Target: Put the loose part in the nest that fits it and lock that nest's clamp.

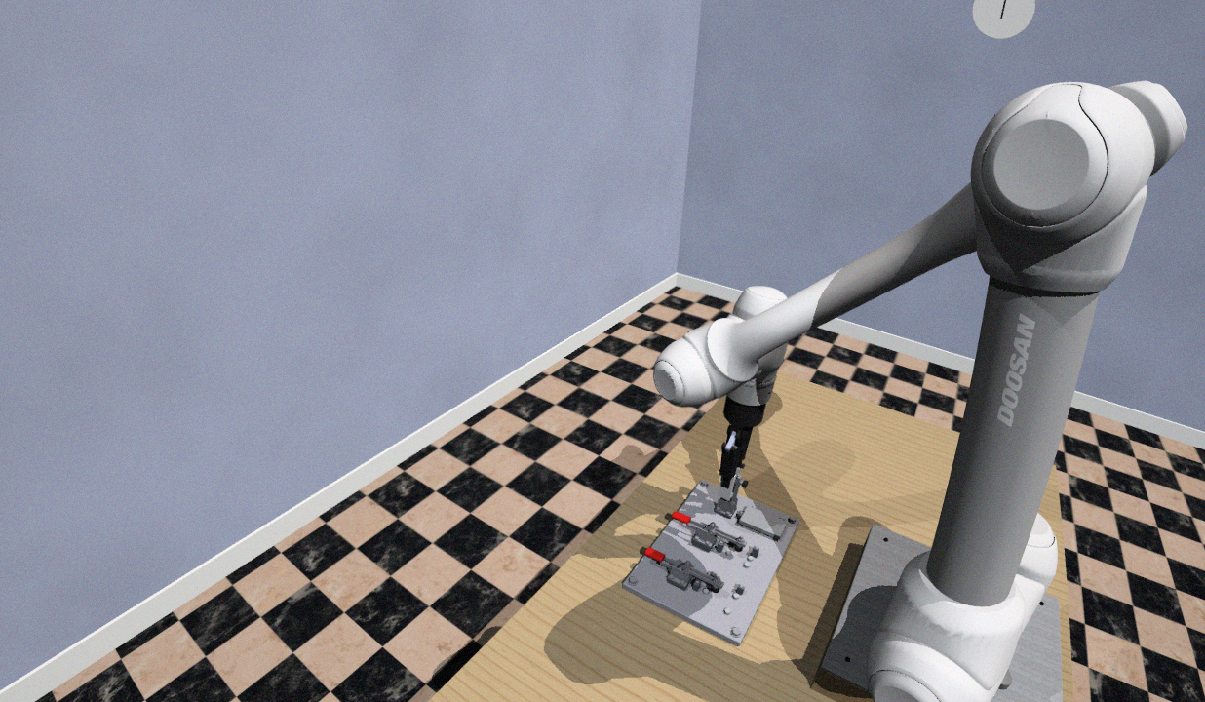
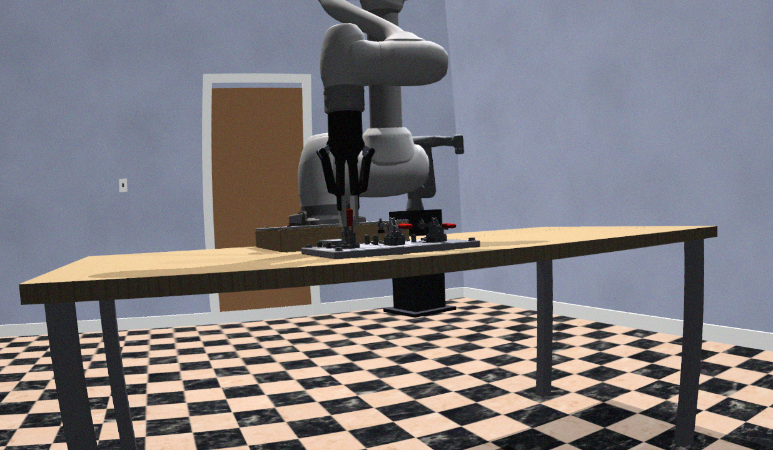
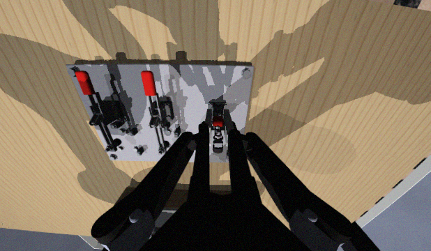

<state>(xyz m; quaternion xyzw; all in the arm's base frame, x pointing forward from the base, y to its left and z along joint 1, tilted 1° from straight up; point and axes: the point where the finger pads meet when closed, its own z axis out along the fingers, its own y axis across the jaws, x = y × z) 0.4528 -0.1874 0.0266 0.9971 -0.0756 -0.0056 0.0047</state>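
Blue-grey walls and a black-and-tan chequered floor (image 2: 378, 380) here, with a brown door (image 2: 254, 167) and a small wall switch (image 2: 122, 185) far off to the left of the fingers in the exterior view. The pale wooden bench (image 2: 546, 237) carries it all.

The only lettering reads "DOOSAN", up the arm's (image 1: 1015, 370) grey upright.

On to the grey fixture plate (image 3: 236, 87), seen from the wrist. Well left of the fingers a red clamp handle (image 3: 84, 83) lies low, and a second red handle (image 3: 148, 83) lies nearer in. The third handle (image 3: 217, 122) stands upright, right between the fingers.

They're drawn narrow and straddling it, but whether they actually pinch it I cannot tell.

The flat grey part (image 1: 757, 522) lies on the fixture just beside the fingers, on the arm's side. Beyond it is the arm's grey base plate (image 1: 860, 593).
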